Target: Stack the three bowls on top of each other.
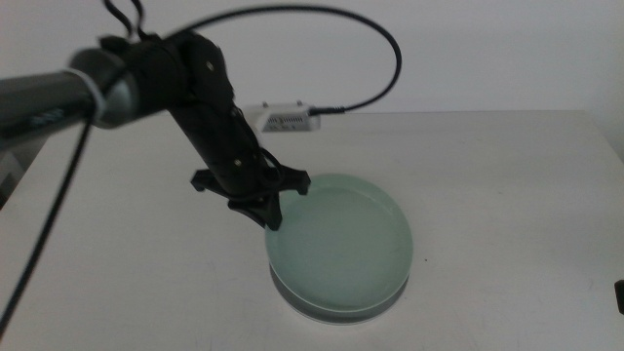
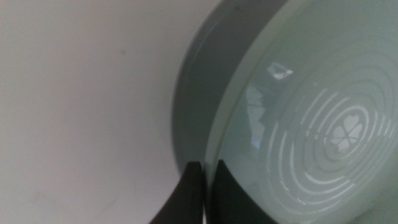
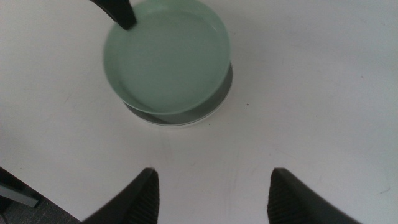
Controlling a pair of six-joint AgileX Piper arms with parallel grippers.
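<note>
The mint green bowl (image 1: pixel 341 239) is held slightly off-centre just above the grey bowl (image 3: pixel 225 87), with a white rim (image 3: pixel 180 124) showing beneath, on the counter (image 1: pixel 507 195). The left gripper (image 1: pixel 271 207) has its jaws clamped on the mint bowl's rim. The right gripper (image 3: pixel 211 196) hangs well back from the stack, jaws wide apart.

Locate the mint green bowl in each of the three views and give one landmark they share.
Middle view: mint green bowl right of centre, just above the stack, left gripper pinching its rim.
Left wrist view: fills the right side, clover pattern showing, rim between the jaws.
Right wrist view: upper centre, above the grey bowl; right gripper waits apart, open.
Shared landmark: the left gripper on the rim.
</note>
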